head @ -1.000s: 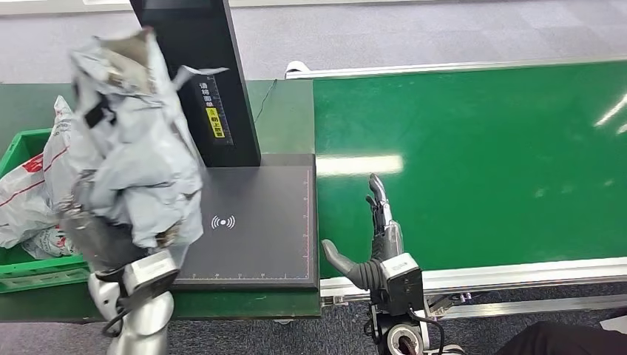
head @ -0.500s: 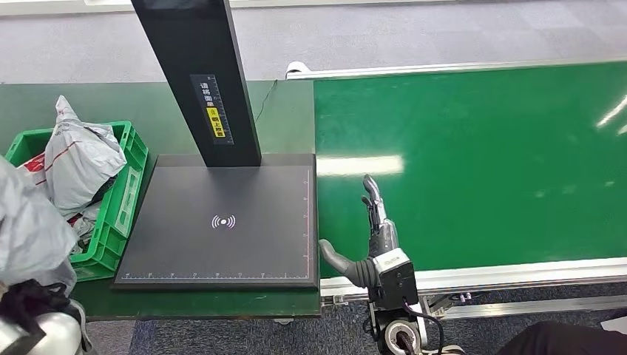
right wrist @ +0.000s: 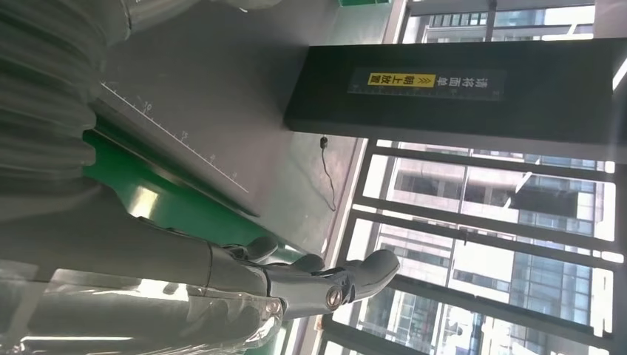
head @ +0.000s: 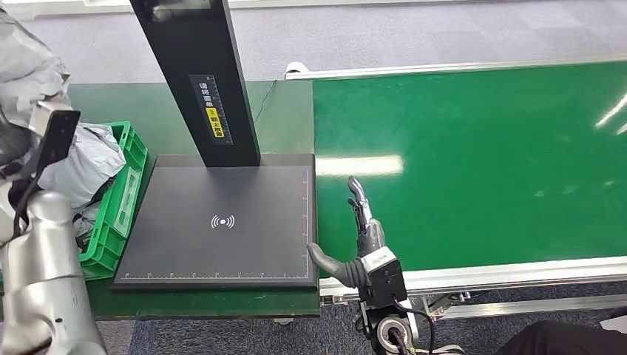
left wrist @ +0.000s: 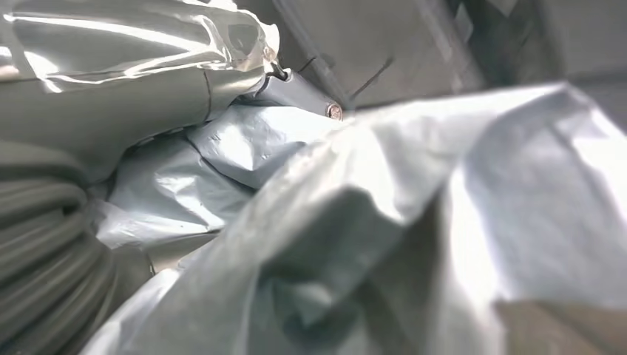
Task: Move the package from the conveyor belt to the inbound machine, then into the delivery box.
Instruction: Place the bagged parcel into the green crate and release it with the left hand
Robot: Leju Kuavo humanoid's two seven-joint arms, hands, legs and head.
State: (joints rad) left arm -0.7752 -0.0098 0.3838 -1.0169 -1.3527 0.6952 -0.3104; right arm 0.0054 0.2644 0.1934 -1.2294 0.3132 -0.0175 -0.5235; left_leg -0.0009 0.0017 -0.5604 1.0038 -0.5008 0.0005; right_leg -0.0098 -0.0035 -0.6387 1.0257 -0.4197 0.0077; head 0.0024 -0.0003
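left robot hand (left wrist: pixel 44 244): grasping grey package (head: pixel 26 63), raised far left over green box (head: pixel 122 200) | right robot hand (head: pixel 355 237): released, over conveyor belt (head: pixel 480 163)

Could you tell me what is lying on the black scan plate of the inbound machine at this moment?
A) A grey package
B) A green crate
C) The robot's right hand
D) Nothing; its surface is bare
D: in the head view the black scan plate shows just its wireless symbol and ruler marks, the right hand is over the green conveyor belt, and the green crate sits beside the plate.
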